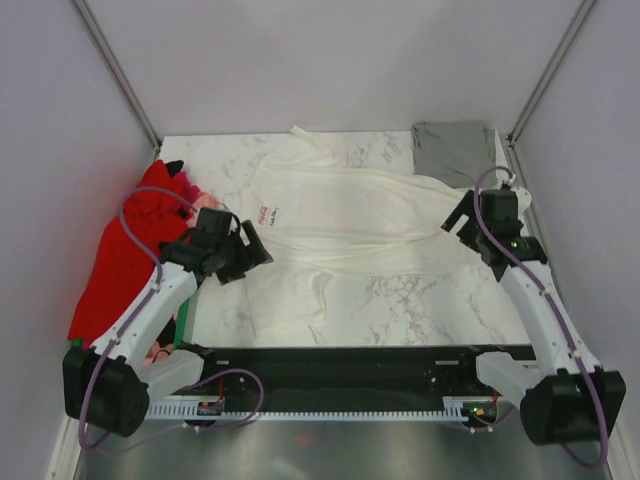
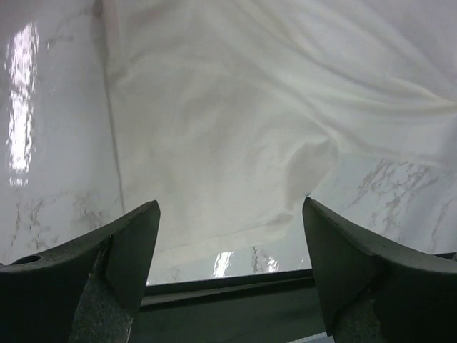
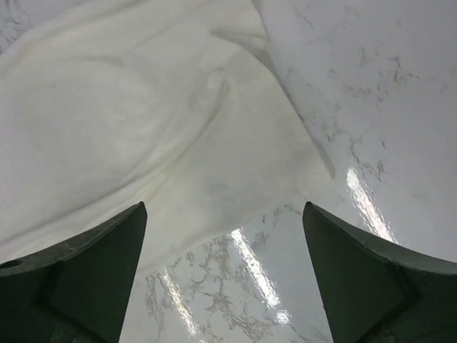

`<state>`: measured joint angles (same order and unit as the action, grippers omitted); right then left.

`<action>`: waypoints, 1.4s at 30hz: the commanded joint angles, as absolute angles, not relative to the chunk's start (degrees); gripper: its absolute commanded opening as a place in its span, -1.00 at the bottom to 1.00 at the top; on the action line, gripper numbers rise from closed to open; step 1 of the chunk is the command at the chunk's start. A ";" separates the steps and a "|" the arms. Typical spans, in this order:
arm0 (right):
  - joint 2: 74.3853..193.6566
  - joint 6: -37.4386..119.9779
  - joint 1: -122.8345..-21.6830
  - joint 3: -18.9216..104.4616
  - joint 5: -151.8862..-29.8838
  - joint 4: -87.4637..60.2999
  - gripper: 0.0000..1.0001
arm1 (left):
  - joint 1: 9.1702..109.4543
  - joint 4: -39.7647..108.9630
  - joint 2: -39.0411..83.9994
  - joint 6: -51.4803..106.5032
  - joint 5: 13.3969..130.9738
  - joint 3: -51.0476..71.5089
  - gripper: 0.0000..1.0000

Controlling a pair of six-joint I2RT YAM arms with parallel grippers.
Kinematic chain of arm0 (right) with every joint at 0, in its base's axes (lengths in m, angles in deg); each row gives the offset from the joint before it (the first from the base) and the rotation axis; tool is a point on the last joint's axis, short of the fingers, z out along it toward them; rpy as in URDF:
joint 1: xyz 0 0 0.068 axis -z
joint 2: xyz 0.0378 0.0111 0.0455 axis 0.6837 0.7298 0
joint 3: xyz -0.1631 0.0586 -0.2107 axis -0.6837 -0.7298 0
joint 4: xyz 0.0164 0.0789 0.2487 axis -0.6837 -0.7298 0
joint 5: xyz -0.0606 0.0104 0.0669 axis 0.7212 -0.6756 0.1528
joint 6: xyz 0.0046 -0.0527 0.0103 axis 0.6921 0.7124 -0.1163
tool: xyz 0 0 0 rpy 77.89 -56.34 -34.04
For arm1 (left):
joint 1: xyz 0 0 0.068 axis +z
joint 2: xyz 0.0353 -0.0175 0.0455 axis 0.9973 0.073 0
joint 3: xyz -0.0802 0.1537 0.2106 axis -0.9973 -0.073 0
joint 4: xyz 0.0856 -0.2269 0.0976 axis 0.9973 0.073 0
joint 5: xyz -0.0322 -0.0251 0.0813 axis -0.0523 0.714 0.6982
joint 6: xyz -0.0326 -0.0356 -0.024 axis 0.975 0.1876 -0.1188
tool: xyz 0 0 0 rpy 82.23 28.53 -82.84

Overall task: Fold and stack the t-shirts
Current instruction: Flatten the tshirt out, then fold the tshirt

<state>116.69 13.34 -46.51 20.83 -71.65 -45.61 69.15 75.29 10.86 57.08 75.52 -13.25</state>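
White marble table (image 1: 420,300), grey walls around. Cream shirt (image 1: 360,215) lay spread mid-table, likely set out for folding. Left gripper (image 2: 228,214) and right gripper (image 3: 225,214) hovered at its opposite ends, jaws apart, empty. Grey shirt (image 1: 453,150) sat in the far-right corner; red heap (image 1: 130,250) on the left. Green-rimmed bin under the red heap.

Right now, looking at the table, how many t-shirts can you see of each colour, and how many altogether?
White shirt: 1
Grey shirt: 1
Red shirt: 1 at least
Pink shirt: 1, partly showing
Black shirt: 1, only a corner
Total: 5 showing; more may lie hidden under the red one.
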 commanded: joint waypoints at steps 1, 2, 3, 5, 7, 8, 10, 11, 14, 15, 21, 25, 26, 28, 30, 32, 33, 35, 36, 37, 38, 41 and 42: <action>111.23 7.48 -46.38 11.19 -70.05 -46.65 0.96 | 65.70 81.86 8.87 64.96 81.75 -18.43 0.75; 110.78 7.13 -46.38 8.65 -70.76 -46.82 0.96 | 63.77 83.88 8.60 65.93 83.16 -19.13 0.75; 110.69 6.95 -46.38 7.75 -71.11 -47.17 0.96 | 63.06 84.86 8.34 66.90 83.52 -20.70 0.75; 111.03 6.95 -46.30 5.82 -72.25 -47.79 0.96 | 60.69 86.70 7.72 69.71 83.52 -22.29 0.75; 111.82 7.04 -45.95 4.93 -72.96 -47.79 0.96 | 58.66 87.50 6.93 72.52 83.79 -24.93 0.76; 112.09 7.13 -45.77 4.58 -73.48 -47.79 0.96 | 56.74 87.59 5.88 73.58 83.18 -25.98 0.76; 112.96 6.95 -45.51 4.05 -73.58 -47.35 0.96 | 54.80 87.59 5.08 76.73 82.47 -29.14 0.73; 113.32 6.86 -45.42 3.61 -73.58 -47.35 0.96 | 52.44 86.98 4.56 77.80 81.42 -30.11 0.70; 114.02 6.86 -44.98 2.39 -74.36 -45.78 0.96 | 48.56 85.40 4.46 81.41 82.64 -32.31 0.66; 114.02 6.95 -44.72 2.12 -75.06 -45.42 0.96 | 48.29 84.09 5.25 81.67 82.73 -32.93 0.64; 113.06 8.09 -44.27 1.59 -79.81 -41.56 0.96 | 47.49 79.51 11.40 80.71 85.71 -31.98 0.30; 112.36 8.27 -44.10 1.06 -80.17 -41.55 0.97 | 47.40 77.92 16.06 79.74 87.65 -30.13 -0.05; 112.18 8.36 -44.19 0.71 -79.99 -41.55 0.96 | 47.32 77.84 16.24 79.65 88.52 -29.86 -0.17; 111.30 8.53 -44.19 0.36 -79.64 -41.38 0.96 | 47.32 77.49 16.59 79.48 89.58 -29.51 -0.20; 111.12 8.71 -44.19 0.01 -79.55 -41.20 0.96 | 47.40 76.87 17.82 78.87 90.64 -28.72 -0.20; 111.47 8.97 -44.10 0.27 -79.64 -41.11 0.96 | 47.40 75.56 19.40 77.81 90.21 -27.93 -0.24; 111.82 9.15 -44.10 0.36 -79.64 -41.20 0.96 | 47.40 75.03 19.84 77.20 89.85 -27.75 -0.30; 112.00 9.41 -44.19 0.45 -79.47 -41.11 0.96 | 47.40 74.06 20.28 76.67 89.59 -27.84 -0.61; 111.74 9.50 -44.19 0.36 -79.29 -41.02 0.96 | 47.40 72.84 20.29 76.06 89.41 -28.01 -0.78; 111.65 9.50 -44.19 0.01 -79.20 -40.85 0.96 | 47.40 72.30 20.37 75.79 89.32 -28.10 -0.90; 111.65 9.33 -44.19 -0.17 -78.85 -40.76 0.96 | 47.40 71.95 20.29 75.52 88.98 -28.10 -0.96; 111.74 9.06 -44.01 -1.05 -78.50 -40.41 0.96 | 47.40 71.60 18.97 74.29 88.80 -27.49 -0.96; 112.09 9.23 -43.75 -1.13 -78.67 -39.89 0.96 | 47.40 71.77 17.05 73.77 88.80 -27.31 -0.96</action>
